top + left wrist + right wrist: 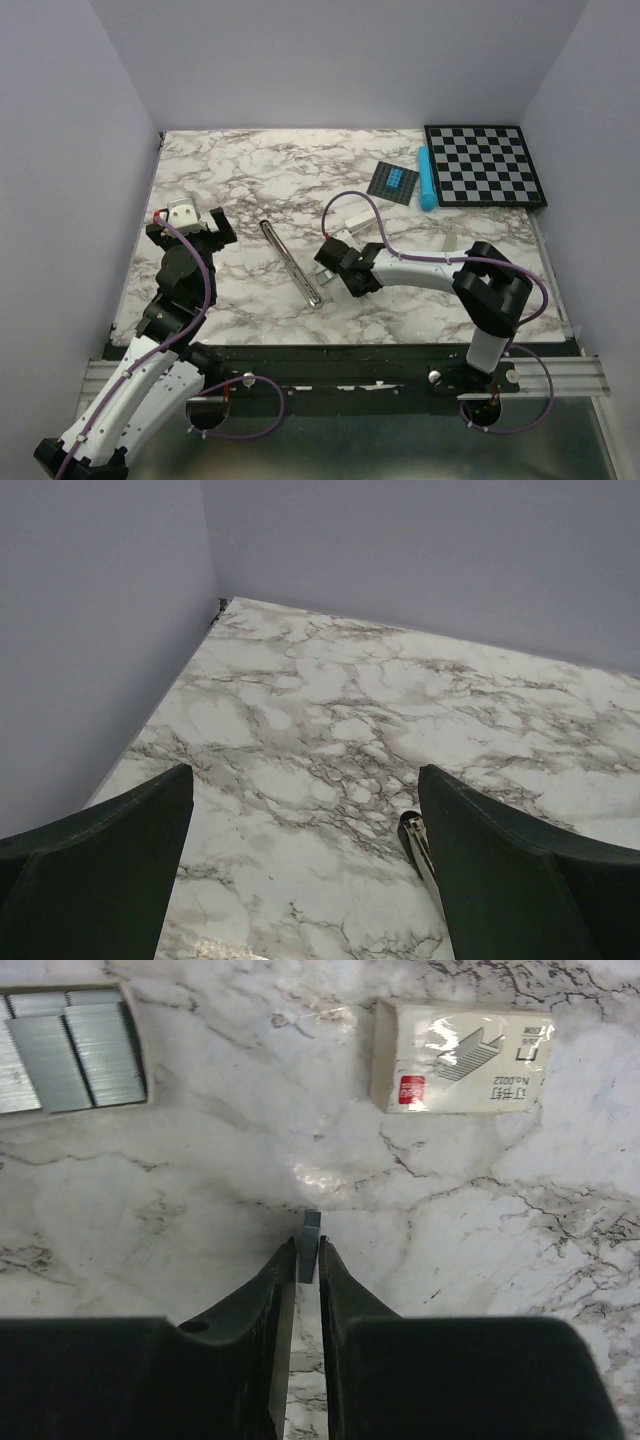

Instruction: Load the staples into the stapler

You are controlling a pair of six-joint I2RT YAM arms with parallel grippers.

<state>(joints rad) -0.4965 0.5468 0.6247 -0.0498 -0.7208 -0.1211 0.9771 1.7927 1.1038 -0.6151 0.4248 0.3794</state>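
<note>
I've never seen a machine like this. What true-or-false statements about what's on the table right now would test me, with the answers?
1. The right tool has its fingers around, but not yet closed on, a small staple strip. True.
2. The left tool grips the stapler. False: it is open and holds nothing; the stapler lies on the marble table between the two arms.
3. The white staple box is stacked on the tray of staples. False: the two lie apart on the marble.
4. A checkerboard sits at the far right corner of the table. True.
</note>
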